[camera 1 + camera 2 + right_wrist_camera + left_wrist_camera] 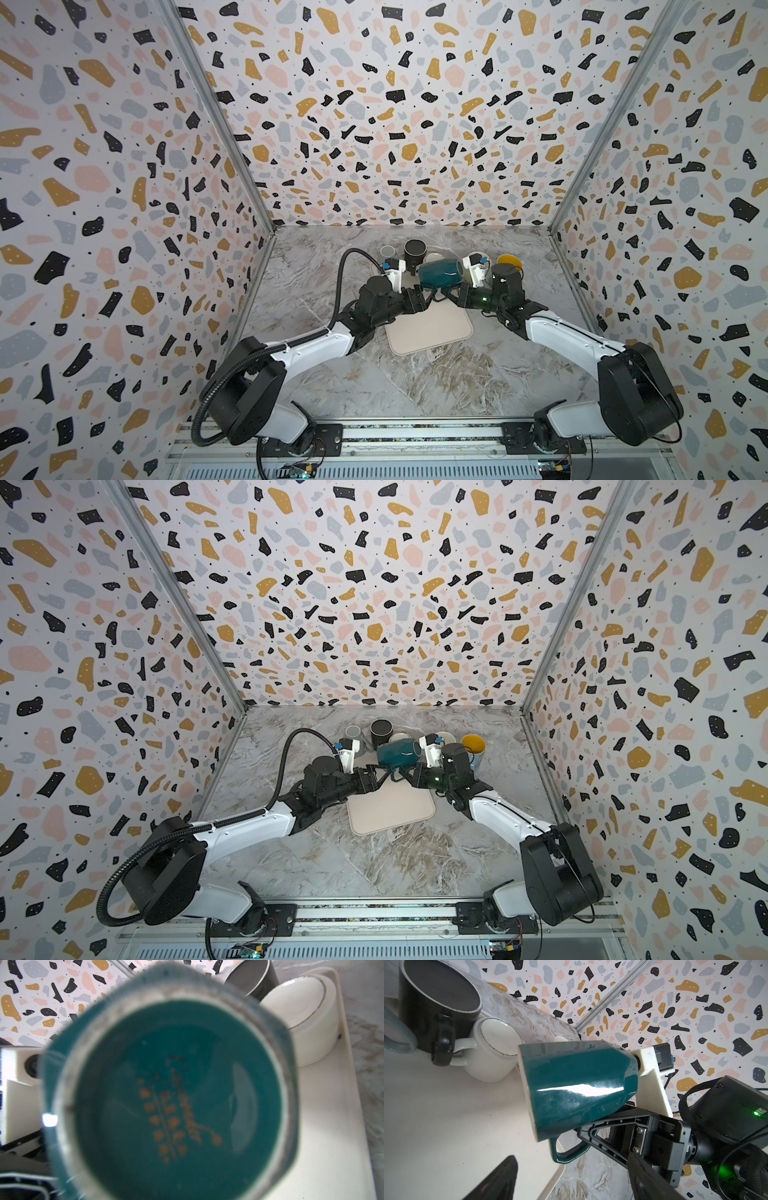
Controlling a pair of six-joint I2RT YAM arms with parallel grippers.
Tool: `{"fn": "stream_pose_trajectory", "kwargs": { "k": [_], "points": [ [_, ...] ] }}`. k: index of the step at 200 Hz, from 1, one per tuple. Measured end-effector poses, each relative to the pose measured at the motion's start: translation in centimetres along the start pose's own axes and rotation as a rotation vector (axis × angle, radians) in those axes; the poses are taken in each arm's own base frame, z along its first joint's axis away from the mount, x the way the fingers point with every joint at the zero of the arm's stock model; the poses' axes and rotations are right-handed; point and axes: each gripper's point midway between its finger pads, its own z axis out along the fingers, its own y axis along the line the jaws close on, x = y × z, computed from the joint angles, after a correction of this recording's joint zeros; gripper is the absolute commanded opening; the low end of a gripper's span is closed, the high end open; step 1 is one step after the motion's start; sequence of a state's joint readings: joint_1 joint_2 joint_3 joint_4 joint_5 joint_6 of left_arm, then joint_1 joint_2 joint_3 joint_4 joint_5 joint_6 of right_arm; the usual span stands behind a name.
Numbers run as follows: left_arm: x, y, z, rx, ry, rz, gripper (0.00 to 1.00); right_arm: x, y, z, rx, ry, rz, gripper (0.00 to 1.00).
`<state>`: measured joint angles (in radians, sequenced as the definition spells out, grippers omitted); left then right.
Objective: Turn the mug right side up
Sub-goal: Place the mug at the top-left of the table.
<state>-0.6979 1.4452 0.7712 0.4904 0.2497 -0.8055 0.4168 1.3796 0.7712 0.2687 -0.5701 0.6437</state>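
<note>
A dark teal mug (pixel 440 272) (pixel 398 752) hangs on its side above the beige tray (pixel 432 332). My right gripper (pixel 438 294) (pixel 401 776) is shut on its handle (pixel 568 1154). The mug's body (pixel 581 1088) lies level and the handle points down. One round end with a gold leaf mark (pixel 172 1095) fills the right wrist view and hides that gripper's fingers. My left gripper (pixel 571 1167) (pixel 424 296) stands open just off the other end, one fingertip (pixel 508 1165) on either side of the handle and neither touching it.
At the back of the tray stand a black mug (pixel 415 249) (pixel 438 1001), a white mug (pixel 492 1059) (pixel 301 1022) and a grey mug (pixel 387 252). A cup with a yellow inside (pixel 510 261) is right of them. Patterned walls close three sides.
</note>
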Motion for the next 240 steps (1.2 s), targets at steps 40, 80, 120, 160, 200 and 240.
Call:
{"fn": "stream_pose_trajectory", "kwargs": {
  "k": [40, 80, 120, 160, 200, 240],
  "points": [
    [-0.2, -0.7, 0.0, 0.03, -0.007, 0.0, 0.78, -1.0, 0.9, -0.4, -0.025, -0.039, -0.019, 0.0],
    [0.1, -0.8, 0.4, 0.045, 0.002, -0.012, 0.68, -1.8, 1.6, -0.4, -0.053, -0.069, -0.017, 0.0],
    [0.1, -0.9, 0.4, 0.051, 0.003, -0.011, 0.6, -2.1, 1.9, -0.5, -0.072, -0.084, -0.009, 0.0],
    [-0.1, -1.2, 0.5, 0.068, -0.003, -0.01, 0.54, -2.0, 2.0, -0.5, -0.085, -0.09, 0.002, 0.0],
    [0.2, -1.1, 0.7, 0.075, 0.004, -0.014, 0.49, -2.2, 2.2, -0.6, -0.097, -0.099, 0.005, 0.0],
    [0.3, -1.0, 1.0, 0.079, 0.008, -0.015, 0.47, -2.3, 2.5, -0.6, -0.109, -0.102, 0.01, 0.0]
  ]
}}
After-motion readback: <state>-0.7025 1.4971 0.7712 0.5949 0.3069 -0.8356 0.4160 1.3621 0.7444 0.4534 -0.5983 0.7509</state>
